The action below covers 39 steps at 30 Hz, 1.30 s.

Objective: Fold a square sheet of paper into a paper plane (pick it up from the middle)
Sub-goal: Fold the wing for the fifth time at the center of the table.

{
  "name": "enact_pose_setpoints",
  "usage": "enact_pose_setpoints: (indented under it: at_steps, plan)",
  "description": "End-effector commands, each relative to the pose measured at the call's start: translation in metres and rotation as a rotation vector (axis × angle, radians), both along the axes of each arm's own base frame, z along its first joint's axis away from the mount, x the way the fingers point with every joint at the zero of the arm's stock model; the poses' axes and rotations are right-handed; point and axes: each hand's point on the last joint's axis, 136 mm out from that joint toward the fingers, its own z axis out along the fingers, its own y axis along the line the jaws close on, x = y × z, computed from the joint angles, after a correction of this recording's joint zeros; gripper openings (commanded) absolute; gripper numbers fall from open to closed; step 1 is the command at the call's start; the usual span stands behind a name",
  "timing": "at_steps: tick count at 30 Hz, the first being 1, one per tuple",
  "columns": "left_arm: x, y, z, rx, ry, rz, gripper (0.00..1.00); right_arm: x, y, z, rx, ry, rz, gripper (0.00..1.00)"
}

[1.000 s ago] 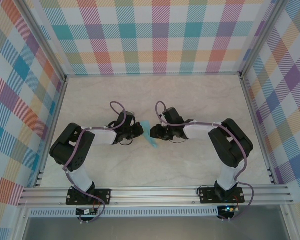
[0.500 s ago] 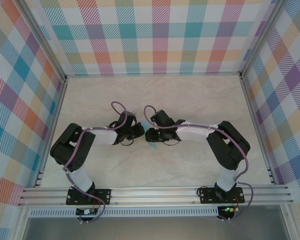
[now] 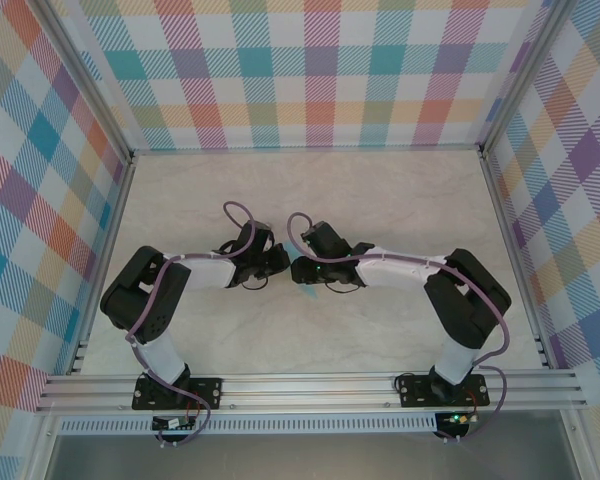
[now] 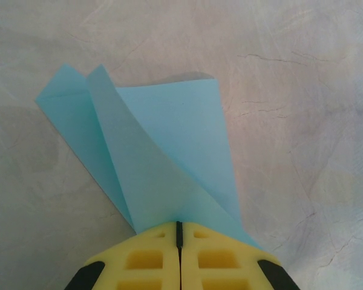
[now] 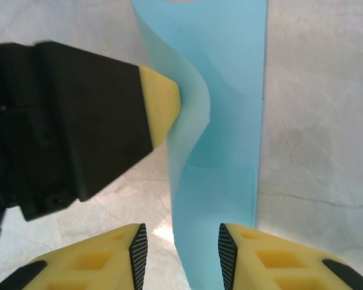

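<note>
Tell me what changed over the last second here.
The right gripper slid left toward the left gripper, and its open jaws now straddle the folded paper, covering most of it from above. The left gripper stayed put, shut on the paper's edge.

surface: pale marbled table | on it: folded light-blue paper, near centre, one flap lifted
</note>
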Motion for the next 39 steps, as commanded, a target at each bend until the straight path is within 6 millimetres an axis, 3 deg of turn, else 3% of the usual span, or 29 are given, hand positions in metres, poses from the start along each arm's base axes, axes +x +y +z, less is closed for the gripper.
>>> enact_pose_setpoints:
  at_steps: [1,11,17,25,34,39]
  plan:
    - [0.001,-0.004,-0.001,0.008,0.013,0.003,0.06,-0.006,0.009,0.000,0.004,-0.029,0.055,0.41]
    - [0.002,-0.005,0.000,0.004,0.016,0.006,0.06,-0.004,0.009,-0.024,-0.048,-0.006,0.042,0.39]
    - [0.004,-0.006,0.000,0.002,0.018,0.010,0.06,-0.003,0.014,-0.030,-0.044,-0.010,0.065,0.35]
    - [0.004,-0.006,-0.001,-0.016,0.047,0.042,0.06,0.001,0.013,-0.038,-0.066,-0.050,0.077,0.38]
    - [0.005,-0.006,0.006,-0.028,0.042,0.054,0.06,0.004,0.002,-0.042,-0.081,-0.068,0.022,0.26]
    - [0.005,-0.005,0.009,-0.026,0.040,0.058,0.06,0.004,0.002,-0.042,-0.079,-0.082,0.031,0.30]
